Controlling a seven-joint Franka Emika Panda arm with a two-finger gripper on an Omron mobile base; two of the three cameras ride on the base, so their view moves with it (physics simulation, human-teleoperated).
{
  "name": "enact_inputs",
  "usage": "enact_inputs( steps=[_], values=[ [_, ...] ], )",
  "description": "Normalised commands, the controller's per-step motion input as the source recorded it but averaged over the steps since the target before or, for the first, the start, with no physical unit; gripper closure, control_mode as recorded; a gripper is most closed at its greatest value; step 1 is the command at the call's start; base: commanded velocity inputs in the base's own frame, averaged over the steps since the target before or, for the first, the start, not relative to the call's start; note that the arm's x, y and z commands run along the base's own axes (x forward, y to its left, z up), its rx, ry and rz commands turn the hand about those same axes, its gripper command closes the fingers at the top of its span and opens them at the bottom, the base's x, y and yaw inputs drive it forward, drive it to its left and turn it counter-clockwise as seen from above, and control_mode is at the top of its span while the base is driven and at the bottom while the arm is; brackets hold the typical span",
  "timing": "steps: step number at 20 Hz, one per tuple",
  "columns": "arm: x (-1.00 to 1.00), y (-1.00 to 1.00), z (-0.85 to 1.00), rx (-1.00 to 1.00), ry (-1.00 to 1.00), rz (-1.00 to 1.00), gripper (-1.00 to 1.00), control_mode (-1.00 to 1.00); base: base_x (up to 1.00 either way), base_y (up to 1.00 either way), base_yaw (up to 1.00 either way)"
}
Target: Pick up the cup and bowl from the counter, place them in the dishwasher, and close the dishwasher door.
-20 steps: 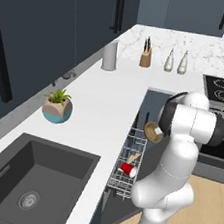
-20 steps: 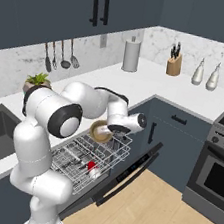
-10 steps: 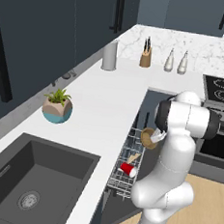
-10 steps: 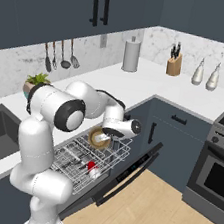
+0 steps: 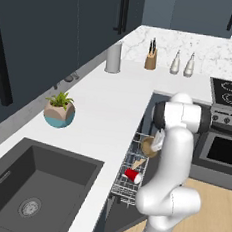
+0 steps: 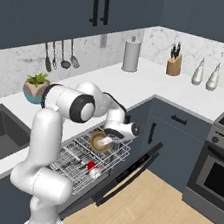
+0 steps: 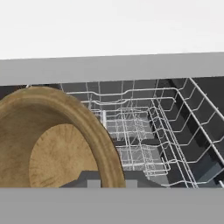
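Right base view, items as I read them from my station, all placed relative to the dishwasher rack (image 6: 84,163).

Item one: bowl (image 6: 99,141), brown, wooden-looking, tipped on its side, held above the far end of the rack. In the hand view the bowl (image 7: 52,140) sits large at lower left with its hollow facing the camera and the white wires of the rack (image 7: 144,131) behind it.

Item two: gripper (image 6: 108,143), clamped on the bowl's rim, jaws nearly together. In the left base view I see the gripper (image 5: 154,142) just over the rack (image 5: 130,174), the bowl (image 5: 148,146) beside it.

Item three: cup (image 6: 93,170), red, lying on its side inside the rack, nearer the front than the bowl. Left base view shows the cup (image 5: 132,175) with its white inside turned toward the arm.

Item four: dishwasher door (image 6: 125,179), dark blue-grey, folded down under the pulled-out rack.

Item five: table (image 6: 138,85), white marbled, running above and behind the rack.

Item six: plant pot (image 5: 59,113), pink and teal, on the table well away from the rack, on the sink side.
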Motion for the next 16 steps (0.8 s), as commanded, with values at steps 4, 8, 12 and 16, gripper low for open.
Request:
enact_inputs(
  steps=[4, 8, 12, 16],
  values=[
    [0.44, 0.09, -0.43, -0.03, -0.02, 0.08, 1.00, -1.00, 0.00, 0.00, 0.00],
    [0.42, 0.30, -0.41, -0.02, -0.01, 0.05, 1.00, -1.00, 0.00, 0.00, 0.00],
    [0.24, 0.17, -0.46, 0.00, -0.02, 0.05, 1.00, -1.00, 0.00, 0.00, 0.00],
    [0.16, 0.12, -0.50, 0.00, 0.00, 0.06, 1.00, -1.00, 0.00, 0.00, 0.00]
  ],
)
